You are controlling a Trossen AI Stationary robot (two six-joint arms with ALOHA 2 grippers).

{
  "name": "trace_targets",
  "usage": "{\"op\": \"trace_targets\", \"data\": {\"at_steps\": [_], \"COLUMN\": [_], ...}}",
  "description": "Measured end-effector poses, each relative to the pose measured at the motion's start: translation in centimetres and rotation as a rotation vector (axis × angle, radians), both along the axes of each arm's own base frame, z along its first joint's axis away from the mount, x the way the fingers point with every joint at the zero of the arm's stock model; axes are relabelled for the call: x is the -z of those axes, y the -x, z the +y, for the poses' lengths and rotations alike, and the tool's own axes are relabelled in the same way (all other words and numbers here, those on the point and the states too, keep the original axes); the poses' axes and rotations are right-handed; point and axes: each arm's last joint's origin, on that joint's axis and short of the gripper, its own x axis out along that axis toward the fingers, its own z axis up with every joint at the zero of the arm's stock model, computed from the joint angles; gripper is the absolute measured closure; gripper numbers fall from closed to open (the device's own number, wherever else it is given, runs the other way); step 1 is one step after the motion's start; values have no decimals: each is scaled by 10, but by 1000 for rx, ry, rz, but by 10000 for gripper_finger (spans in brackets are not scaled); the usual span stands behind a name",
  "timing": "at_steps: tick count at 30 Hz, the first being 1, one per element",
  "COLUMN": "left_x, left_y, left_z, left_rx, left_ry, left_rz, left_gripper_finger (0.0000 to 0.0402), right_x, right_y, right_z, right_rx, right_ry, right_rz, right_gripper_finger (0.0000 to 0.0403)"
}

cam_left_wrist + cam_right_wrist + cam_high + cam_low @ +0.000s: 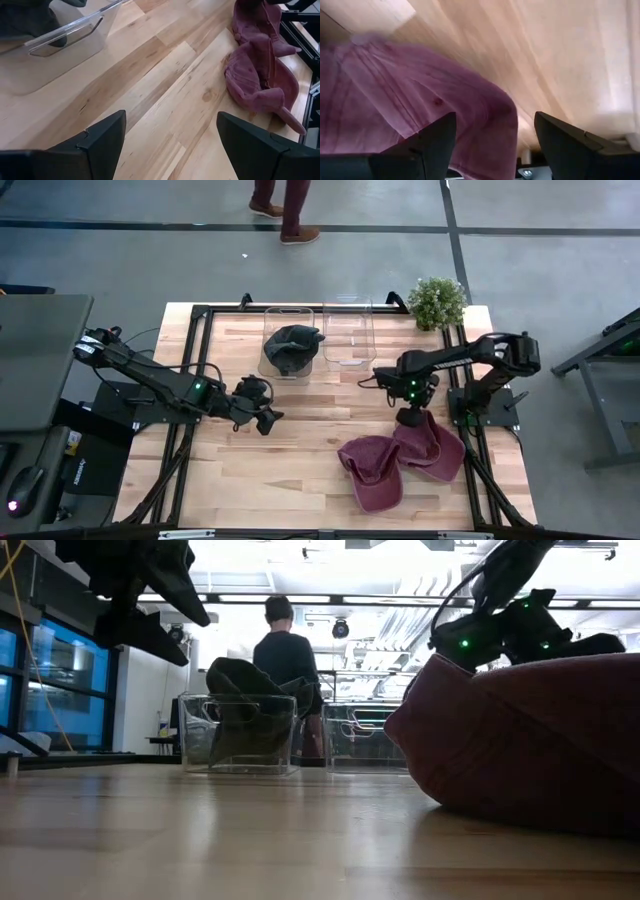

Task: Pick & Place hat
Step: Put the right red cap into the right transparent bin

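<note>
Directly above the near maroon hat (432, 442), right gripper (410, 416) hangs with fingers spread, the crown between and beneath them. Second maroon hat (373, 470) touches this hat's left side. Left gripper (262, 412), fingers spread, waits well apart leftward.

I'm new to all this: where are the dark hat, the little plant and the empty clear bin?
dark hat (291, 346), high view, its crown inside the left bin.
potted plant (437, 300), high view, its leaves.
empty clear bin (349, 362), high view, its near rim.
</note>
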Motion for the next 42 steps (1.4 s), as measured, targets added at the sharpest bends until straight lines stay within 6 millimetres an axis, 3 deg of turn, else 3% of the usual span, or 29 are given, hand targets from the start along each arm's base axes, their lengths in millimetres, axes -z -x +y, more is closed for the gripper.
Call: {"op": "trace_targets", "data": {"at_steps": [10,22,42], "left_x": [0,0,0], "left_y": [0,0,1], "left_z": [0,0,1], "left_rx": [1,2,-21], "left_ry": [2,13,-19], "left_rz": [0,2,3], "left_gripper_finger": [99,99,99], "right_x": [14,16,15], "right_y": [14,10,13], "right_z": [13,13,14], "right_rx": [-1,10,3], "right_ry": [9,12,-35], "right_rz": [75,33,48], "right_gripper_finger": [140,150,366]}}
